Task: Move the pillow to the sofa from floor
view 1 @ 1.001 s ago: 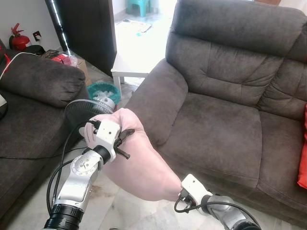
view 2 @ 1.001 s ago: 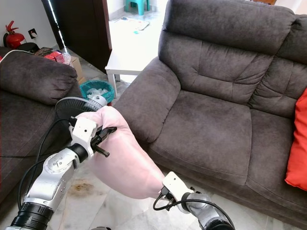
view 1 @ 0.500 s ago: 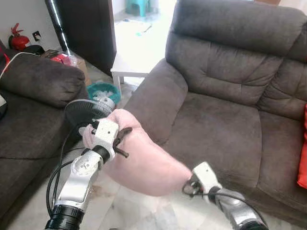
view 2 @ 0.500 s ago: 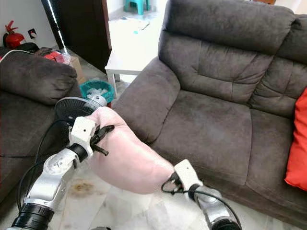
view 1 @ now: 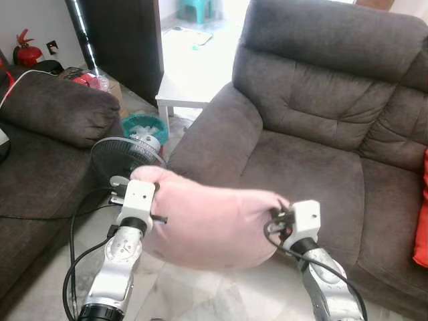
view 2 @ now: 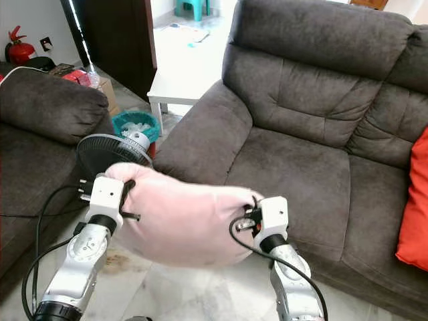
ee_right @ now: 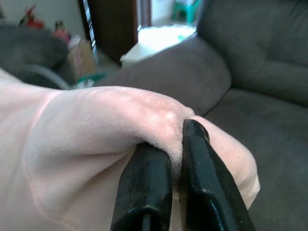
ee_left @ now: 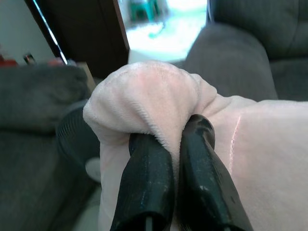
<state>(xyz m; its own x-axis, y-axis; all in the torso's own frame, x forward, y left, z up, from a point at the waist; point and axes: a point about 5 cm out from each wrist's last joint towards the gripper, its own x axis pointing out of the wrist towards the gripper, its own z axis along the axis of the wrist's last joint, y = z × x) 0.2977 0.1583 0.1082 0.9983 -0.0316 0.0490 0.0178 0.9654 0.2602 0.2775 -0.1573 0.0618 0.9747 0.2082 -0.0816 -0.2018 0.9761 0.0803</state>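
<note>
Left gripper (ee_left: 168, 168): fingers clenched on a bunched corner of the soft pale-pink velvety pillow (view 1: 207, 221), near the black round fan (view 1: 124, 155). The pillow hangs level in the air between both arms, off the floor, just in front of the dark grey fabric sofa (view 1: 314, 167). Right gripper (ee_right: 163, 168): fingers clenched on the opposite corner fold. Judgement: carry both ends forward together, keep them level, clear the seat edge, then lower onto the cushion before releasing.
</note>
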